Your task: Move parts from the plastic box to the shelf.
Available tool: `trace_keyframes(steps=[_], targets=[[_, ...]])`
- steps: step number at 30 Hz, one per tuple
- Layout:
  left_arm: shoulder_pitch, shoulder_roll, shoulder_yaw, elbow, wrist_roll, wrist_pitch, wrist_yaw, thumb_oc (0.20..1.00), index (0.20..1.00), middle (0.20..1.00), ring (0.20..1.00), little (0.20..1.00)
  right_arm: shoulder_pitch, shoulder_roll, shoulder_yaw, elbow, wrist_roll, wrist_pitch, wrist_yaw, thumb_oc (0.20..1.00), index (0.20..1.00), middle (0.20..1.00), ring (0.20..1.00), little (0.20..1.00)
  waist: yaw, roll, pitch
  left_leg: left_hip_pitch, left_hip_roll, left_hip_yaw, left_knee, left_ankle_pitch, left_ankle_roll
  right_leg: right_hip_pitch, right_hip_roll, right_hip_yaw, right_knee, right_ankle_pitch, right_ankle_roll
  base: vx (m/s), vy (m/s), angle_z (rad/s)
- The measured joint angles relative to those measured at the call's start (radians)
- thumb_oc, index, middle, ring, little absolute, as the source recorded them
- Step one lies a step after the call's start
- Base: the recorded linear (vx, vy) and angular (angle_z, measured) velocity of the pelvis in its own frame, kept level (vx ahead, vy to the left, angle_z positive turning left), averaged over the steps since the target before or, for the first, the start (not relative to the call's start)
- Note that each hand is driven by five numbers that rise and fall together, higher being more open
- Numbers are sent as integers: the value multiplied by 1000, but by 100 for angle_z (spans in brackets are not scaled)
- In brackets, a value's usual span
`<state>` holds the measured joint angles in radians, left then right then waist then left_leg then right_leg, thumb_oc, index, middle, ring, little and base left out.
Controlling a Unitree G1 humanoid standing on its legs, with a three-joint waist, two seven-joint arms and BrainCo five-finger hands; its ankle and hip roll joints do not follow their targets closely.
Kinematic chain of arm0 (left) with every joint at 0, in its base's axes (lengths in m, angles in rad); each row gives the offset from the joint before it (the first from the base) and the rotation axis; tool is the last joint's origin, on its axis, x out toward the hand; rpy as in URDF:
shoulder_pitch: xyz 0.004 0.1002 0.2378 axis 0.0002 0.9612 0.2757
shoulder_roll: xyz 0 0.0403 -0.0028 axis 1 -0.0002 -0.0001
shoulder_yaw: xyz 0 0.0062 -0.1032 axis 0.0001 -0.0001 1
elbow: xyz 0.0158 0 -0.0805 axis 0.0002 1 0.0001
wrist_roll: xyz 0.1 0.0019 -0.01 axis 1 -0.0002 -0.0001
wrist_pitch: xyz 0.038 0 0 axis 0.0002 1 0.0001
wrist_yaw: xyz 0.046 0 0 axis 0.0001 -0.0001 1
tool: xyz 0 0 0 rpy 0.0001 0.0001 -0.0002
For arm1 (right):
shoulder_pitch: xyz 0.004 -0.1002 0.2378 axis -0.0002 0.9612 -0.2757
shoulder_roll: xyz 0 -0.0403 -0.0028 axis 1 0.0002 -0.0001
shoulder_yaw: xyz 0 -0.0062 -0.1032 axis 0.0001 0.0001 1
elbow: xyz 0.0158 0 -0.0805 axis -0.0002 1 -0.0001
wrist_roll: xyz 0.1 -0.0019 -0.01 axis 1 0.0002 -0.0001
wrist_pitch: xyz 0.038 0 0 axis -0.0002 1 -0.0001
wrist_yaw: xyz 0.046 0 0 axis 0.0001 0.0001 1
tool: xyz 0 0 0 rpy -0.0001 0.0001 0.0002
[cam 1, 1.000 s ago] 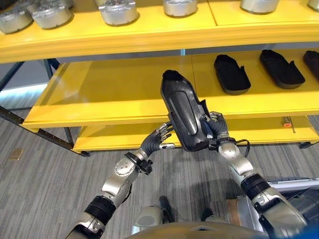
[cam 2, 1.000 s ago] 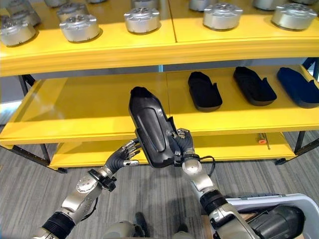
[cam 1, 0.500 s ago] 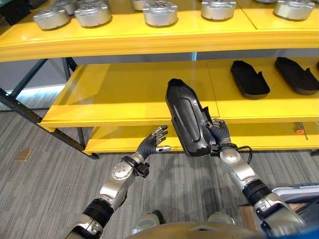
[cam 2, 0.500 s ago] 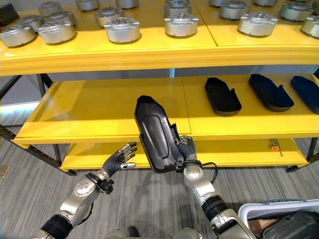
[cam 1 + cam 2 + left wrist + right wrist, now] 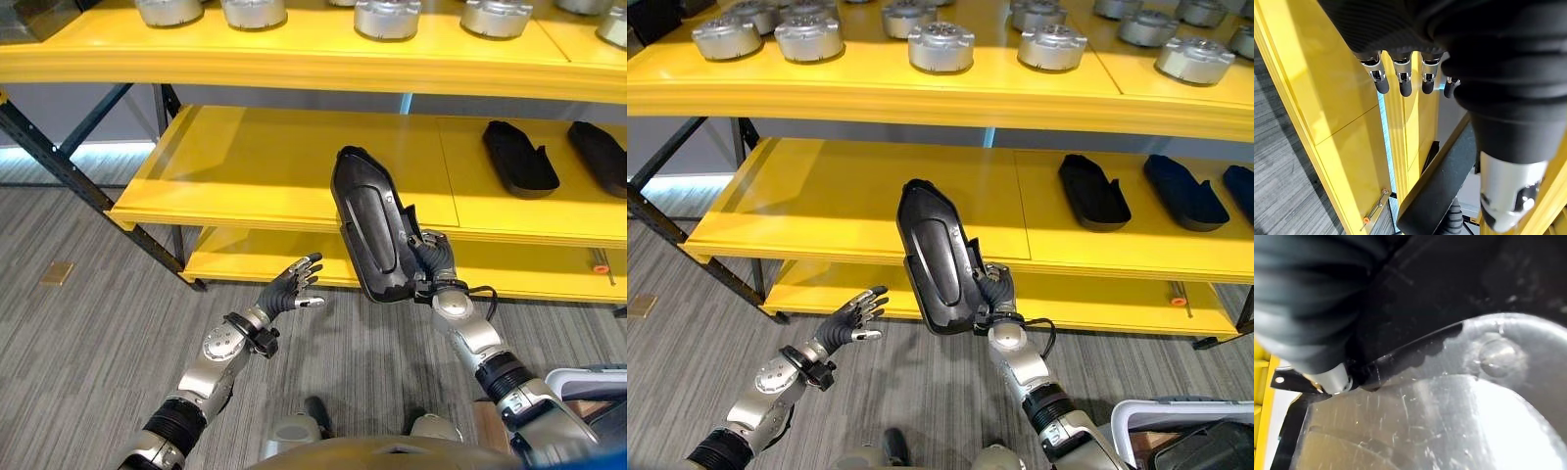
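Black part (image 5: 370,227): gripped at its lower end by right robot hand (image 5: 432,262), fingers partly hidden behind it. Left robot hand (image 5: 291,288): spread wide, holding nothing, before the yellow shelf (image 5: 245,166). Plastic box (image 5: 1176,416): corner only, cut off at the frame edge.

- Right hand (image 5: 433,262): its fingers mostly hidden behind the black part (image 5: 370,227).
- Plastic box (image 5: 1176,416): cut off by the lower right corner.
- Top-shelf metal parts (image 5: 388,18): cropped at the top edge.

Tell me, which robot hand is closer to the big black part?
Right. The right hand is curled round the lower end of the black part, holding it up. The left hand is open, off to the side, apart from it.
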<state>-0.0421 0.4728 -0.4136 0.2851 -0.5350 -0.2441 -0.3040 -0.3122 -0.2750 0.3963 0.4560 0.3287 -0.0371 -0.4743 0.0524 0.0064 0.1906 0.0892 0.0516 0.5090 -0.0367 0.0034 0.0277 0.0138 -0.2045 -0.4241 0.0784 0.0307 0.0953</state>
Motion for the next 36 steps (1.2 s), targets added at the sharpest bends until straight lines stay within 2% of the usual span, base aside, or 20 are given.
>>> trace_keyframes(steps=[2,4,6,8,10,12,13,14,16,18,19,23,25,27,28,30,31,32,34,36], targets=[[6,-38,0,11,1,-1,-3,1000,1000,1000,1000,1000,-7,-7,-5,21,1,0,7,200,200,200,200,200,-12,4,1,7,3,2,-25,15,-26,33,33,0,-92,23,-10,168,-114,-15],[6,-54,-1,14,4,-1,-3,1000,1000,1000,1000,1000,-7,-16,-8,26,1,0,9,200,200,200,200,200,-31,0,5,8,13,6,-38,22,-32,34,43,1,-97,30,-6,166,-133,-10],[2,-80,-16,20,16,-1,-10,1000,1000,1000,1000,1000,-6,-28,-26,35,1,0,8,200,200,200,200,200,-72,10,14,19,23,-6,-63,27,-21,12,39,3,-24,12,17,188,-130,8],[-31,-101,-38,49,38,-1,-27,1000,1000,1000,1000,1000,-4,-52,-53,35,1,0,8,200,200,200,200,200,-101,45,36,35,41,-35,-62,27,0,-46,18,15,118,-44,67,205,-166,32],[-46,-97,-41,52,46,-1,-47,1000,1000,1000,1000,1000,-4,-60,-69,37,1,1,11,200,200,200,200,200,-112,31,35,46,30,-57,-62,21,-5,-47,-9,61,42,-20,97,205,-164,41],[-52,-74,-38,51,46,0,-46,1000,1000,1000,1000,1000,-4,-55,-72,36,2,1,22,200,200,200,200,200,-103,4,24,61,23,-62,-62,13,-21,-42,-37,65,-61,35,89,261,-247,27],[-50,-61,-38,50,46,1,-44,1000,1000,1000,1000,1000,-4,-52,-70,38,3,1,35,200,200,200,200,200,-92,-8,22,77,23,-62,-57,8,-44,-32,-40,49,-83,51,77,285,-271,13],[-49,-54,-37,50,46,2,-42,1000,1000,1000,1000,1000,-4,-51,-69,41,4,1,44,200,200,200,200,200,-85,-11,20,89,32,-67,-50,4,-60,-16,-33,43,-83,84,37,231,-199,22],[-25,-58,-38,23,45,5,-38,1000,1000,1000,1000,1000,-10,-52,-67,43,5,0,55,200,200,200,200,200,-70,19,6,98,86,-75,-22,-3,-99,25,35,36,-119,77,-11,256,-210,4],[-23,-67,-38,11,45,6,-38,1000,1000,1000,1000,1000,-22,-53,-66,44,7,0,58,200,200,200,200,200,-58,26,2,100,123,-71,2,-5,-104,50,77,33,-145,73,-38,260,-223,-15],[-25,-75,-42,13,45,20,-38,1000,1000,1000,1000,1000,-46,-58,-52,56,25,1,60,200,200,200,200,200,-58,16,-3,91,165,-68,79,-6,-105,80,105,30,-153,44,-67,293,-265,-5],[-38,-85,-52,17,44,24,-37,1000,1000,1000,1000,1000,-84,-59,-47,91,35,1,63,200,200,200,200,200,-57,2,-9,25,237,-64,298,-1,-109,117,128,29,-140,-14,-105,267,-256,-4],[-38,-86,-58,24,44,24,-34,1000,1000,1000,1000,1000,-87,-56,-39,92,41,1,73,200,200,200,200,200,-58,-17,-17,-35,276,-64,439,44,-133,135,132,28,-141,-37,-124,173,-197,-8],[-38,-88,-60,25,44,24,-16,1000,1000,1000,1000,1000,-94,-57,-30,92,42,1,83,200,200,200,200,200,-63,-32,-23,-64,257,-44,470,43,-135,137,116,30,-138,-47,-139,148,-189,-15],[-49,-88,-60,26,44,24,-13,1000,1000,1000,1000,1000,-94,-63,-31,93,43,2,83,200,200,200,200,200,-72,-33,-23,-68,239,-14,454,42,-114,137,111,29,-132,-48,-140,164,-199,4],[-59,-95,-56,38,44,27,6,1000,1000,1000,1000,1000,-94,-75,-26,108,43,9,87,200,200,200,200,200,-91,-27,-22,-35,227,-9,405,119,-115,86,96,23,-3,-83,-143,138,-148,7],[-54,-93,-56,36,43,27,11,1000,1000,1000,1000,1000,-92,-71,-22,114,43,9,91,200,200,200,200,200,-85,-25,-21,-48,255,-16,449,145,-116,39,100,12,53,-132,-139,87,-65,-20],[-51,-61,-61,33,44,28,19,1000,1000,1000,1000,1000,-92,-53,-9,115,43,9,92,200,200,200,200,200,-71,-55,-33,-92,265,-32,537,148,-121,42,115,34,-22,-81,-185,118,13,-26],[-47,-67,-61,63,44,42,40,1000,1000,1000,1000,1000,-92,-45,4,115,43,7,94,200,200,200,200,200,-62,-44,-42,-115,286,-65,619,64,-152,76,141,32,-74,-93,-189,129,109,-19],[-43,-70,-69,63,44,44,43,1000,1000,1000,1000,1000,-93,-37,9,116,43,8,89,200,200,200,200,200,-64,-37,-40,-119,251,-39,459,-13,-135,81,154,46,-106,-77,-181,98,180,-19]])
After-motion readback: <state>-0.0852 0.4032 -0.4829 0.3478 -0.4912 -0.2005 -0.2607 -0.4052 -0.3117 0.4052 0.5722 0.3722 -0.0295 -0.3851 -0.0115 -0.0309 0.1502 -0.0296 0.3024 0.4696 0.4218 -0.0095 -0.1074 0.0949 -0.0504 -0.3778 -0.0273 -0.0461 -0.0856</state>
